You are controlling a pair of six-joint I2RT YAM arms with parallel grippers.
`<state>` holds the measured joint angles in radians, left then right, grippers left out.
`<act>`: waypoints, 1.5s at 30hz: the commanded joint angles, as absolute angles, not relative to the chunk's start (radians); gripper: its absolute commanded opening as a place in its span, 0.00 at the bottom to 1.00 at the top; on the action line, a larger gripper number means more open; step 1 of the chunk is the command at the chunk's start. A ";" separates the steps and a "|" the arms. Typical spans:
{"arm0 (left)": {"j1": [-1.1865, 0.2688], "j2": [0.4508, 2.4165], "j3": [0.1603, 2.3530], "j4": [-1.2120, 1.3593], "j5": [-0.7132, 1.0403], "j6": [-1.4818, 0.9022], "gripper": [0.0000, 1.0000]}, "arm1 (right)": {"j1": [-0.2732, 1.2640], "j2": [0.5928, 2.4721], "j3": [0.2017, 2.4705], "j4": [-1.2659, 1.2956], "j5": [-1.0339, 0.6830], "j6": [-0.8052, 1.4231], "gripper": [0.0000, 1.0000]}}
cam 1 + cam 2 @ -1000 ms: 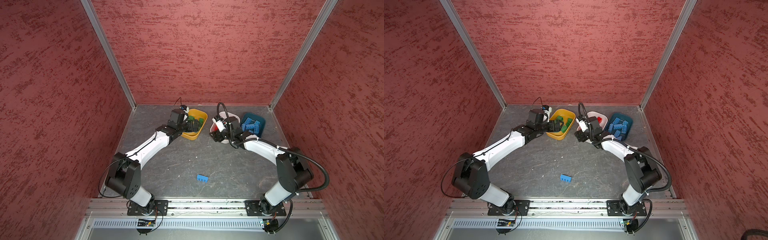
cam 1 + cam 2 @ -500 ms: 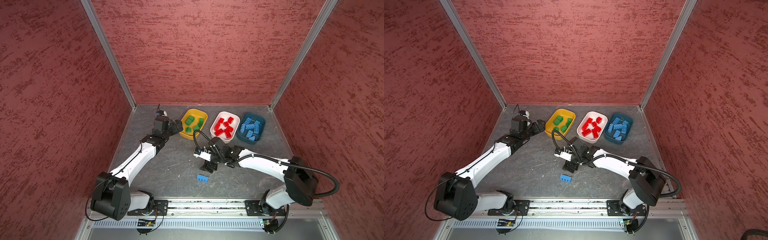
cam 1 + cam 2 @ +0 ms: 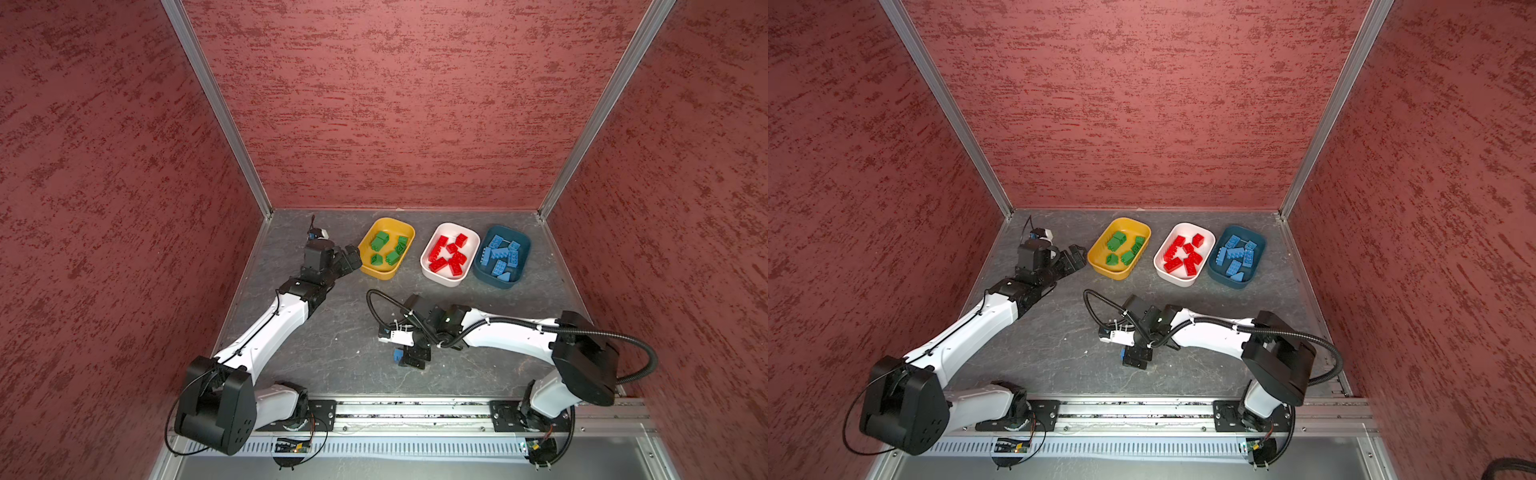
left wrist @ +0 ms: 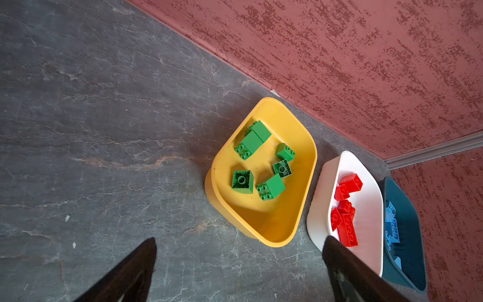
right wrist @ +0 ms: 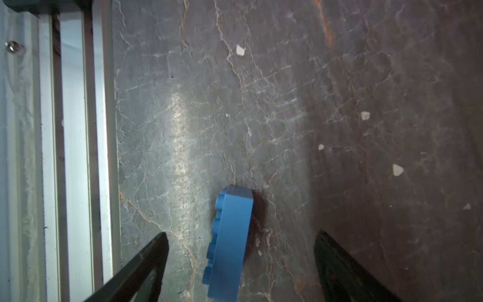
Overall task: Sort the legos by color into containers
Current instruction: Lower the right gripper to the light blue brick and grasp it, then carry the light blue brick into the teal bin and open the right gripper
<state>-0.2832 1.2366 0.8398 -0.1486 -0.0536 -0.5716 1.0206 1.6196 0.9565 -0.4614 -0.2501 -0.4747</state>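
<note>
Brick (image 5: 230,243), light blue, alone on the desk (image 5: 287,104) between the spread fingers of my right claw (image 5: 241,234).

Its long axis ran nearly parallel to the front rail (image 5: 78,157) and in line with my fingers. The studs were turned sideways toward the rail-side finger. Neither finger touched it, and it sat slightly nearer the rail-side one. In both top views my claw hid most of it. My left claw (image 4: 239,239) was spread too, holding nothing, just beside the yellow tub (image 3: 382,273) of green bricks (image 3: 380,240). The white tub (image 3: 441,281) held red bricks (image 3: 440,252) and the teal tub (image 3: 494,282) held blue bricks (image 3: 500,253).
</note>
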 commanded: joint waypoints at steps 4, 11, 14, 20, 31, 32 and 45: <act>-0.262 1.196 0.798 -0.141 -0.062 -0.581 0.99 | 1.052 1.688 0.988 -0.508 -0.232 -0.553 0.86; -0.247 1.179 0.778 -0.150 -0.063 -0.585 0.99 | 1.061 1.735 0.985 -0.465 -0.161 -0.536 0.57; -0.252 1.184 0.783 -0.159 -0.062 -0.573 0.99 | 1.060 1.733 0.980 -0.464 -0.173 -0.524 0.44; -0.276 1.207 0.808 -0.177 -0.061 -0.552 0.99 | 1.037 1.699 0.951 -0.416 -0.160 -0.502 0.24; -0.386 1.320 0.891 -0.129 -0.033 -0.481 0.99 | 0.719 1.488 0.836 -0.138 -0.306 -0.243 0.12; -0.405 1.334 0.902 -0.112 -0.020 -0.462 0.99 | 0.663 1.468 0.823 -0.097 -0.331 -0.183 0.12; -0.475 1.439 1.022 -0.100 0.000 -0.381 0.99 | 0.022 1.543 0.916 -0.037 -0.289 0.303 0.14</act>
<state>-0.4770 1.4296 1.0027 -0.1032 0.0174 -0.4065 0.0994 1.5089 0.8845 -0.0612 -0.3447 0.1551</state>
